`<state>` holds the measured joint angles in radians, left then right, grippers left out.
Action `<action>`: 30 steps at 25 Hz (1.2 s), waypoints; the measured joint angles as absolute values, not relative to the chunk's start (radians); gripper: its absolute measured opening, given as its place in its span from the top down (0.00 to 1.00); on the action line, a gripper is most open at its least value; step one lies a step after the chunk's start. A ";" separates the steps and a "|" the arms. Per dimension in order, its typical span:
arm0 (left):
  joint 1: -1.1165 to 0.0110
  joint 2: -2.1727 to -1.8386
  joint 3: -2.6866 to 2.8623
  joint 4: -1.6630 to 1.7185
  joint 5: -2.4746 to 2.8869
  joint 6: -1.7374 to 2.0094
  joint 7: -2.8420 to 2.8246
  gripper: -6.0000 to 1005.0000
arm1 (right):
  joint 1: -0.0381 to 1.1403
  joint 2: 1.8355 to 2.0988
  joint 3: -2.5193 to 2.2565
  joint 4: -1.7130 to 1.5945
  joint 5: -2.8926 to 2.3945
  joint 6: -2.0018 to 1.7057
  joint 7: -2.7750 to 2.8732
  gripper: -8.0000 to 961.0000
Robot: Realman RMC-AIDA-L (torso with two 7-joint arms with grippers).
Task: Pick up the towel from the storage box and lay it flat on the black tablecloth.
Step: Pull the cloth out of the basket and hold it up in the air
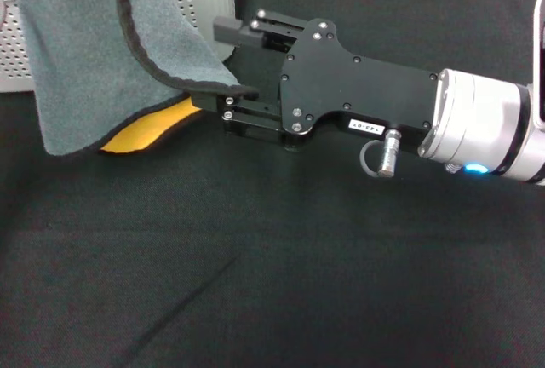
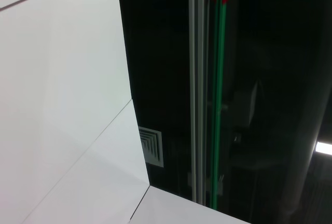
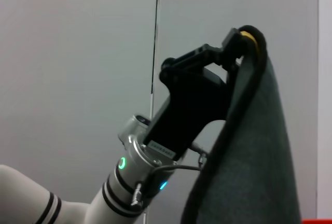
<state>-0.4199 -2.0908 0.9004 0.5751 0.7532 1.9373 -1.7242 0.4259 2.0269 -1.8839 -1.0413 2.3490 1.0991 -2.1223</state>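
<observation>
Grey towel [image 1: 94, 53] hanging from left pincer [image 3: 241, 40], clamped on hem; right pincer [image 1: 223, 66] spread apart beside lower edge.

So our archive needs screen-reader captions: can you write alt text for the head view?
A grey towel with a yellow underside hangs over a black tablecloth, its lower edge by the open right gripper reaching in sideways. A pale storage box stands behind.

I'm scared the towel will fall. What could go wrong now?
The left gripper pinches only the towel's top hem, so it might slip. The open right gripper is beside the hanging edge and could miss it. The low corner may drag and bunch on the black tablecloth.
</observation>
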 joint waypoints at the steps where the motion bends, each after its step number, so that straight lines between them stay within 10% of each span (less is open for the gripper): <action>1: -0.420 -2.091 0.900 0.574 0.753 1.937 -1.723 0.98 | 0.424 2.027 -1.886 -1.046 2.349 1.099 -2.122 0.21; 17: -0.411 -2.088 0.894 0.566 0.747 1.918 -1.700 0.98 | 0.406 2.021 -1.888 -1.062 2.349 1.096 -2.115 0.59; 30: -0.409 -2.085 0.893 0.564 0.744 1.903 -1.698 0.98 | 0.400 2.020 -1.880 -1.061 2.334 1.095 -2.082 0.69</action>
